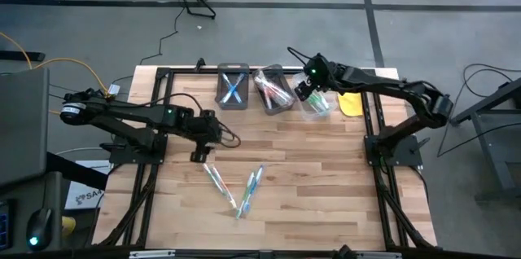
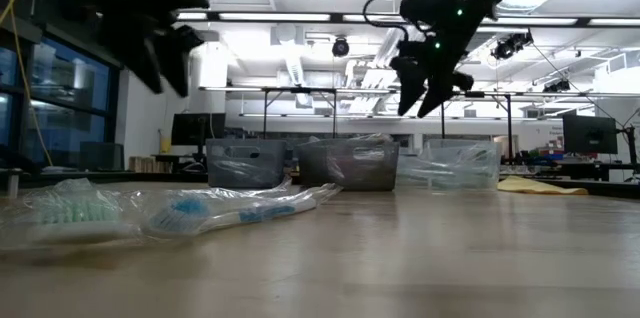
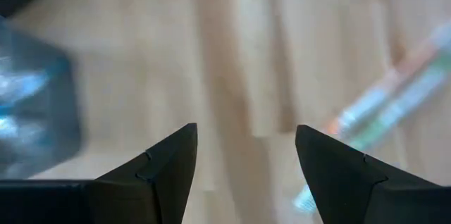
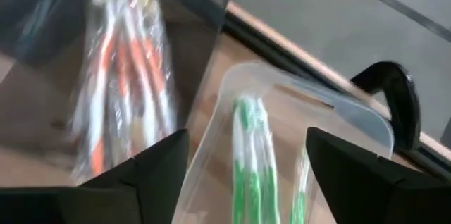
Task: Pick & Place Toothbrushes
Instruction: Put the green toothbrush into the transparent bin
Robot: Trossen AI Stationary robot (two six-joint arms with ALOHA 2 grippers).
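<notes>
Toothbrushes (image 1: pixel 236 187) lie loose on the wooden table (image 1: pixel 309 186) toward its near middle, while others sit sorted in three bins along the far edge: blue ones in the left bin (image 1: pixel 233 86), orange-red ones in the middle bin (image 1: pixel 273 89), green ones in the clear right bin (image 1: pixel 317 103). Reaching in from the right, the right gripper (image 1: pixel 307 88) hangs above the clear bin, fingers spread wide and holding nothing. From the left, the left gripper (image 1: pixel 201 151) hovers well above the table just beyond the loose brushes, likewise parted and empty.
</notes>
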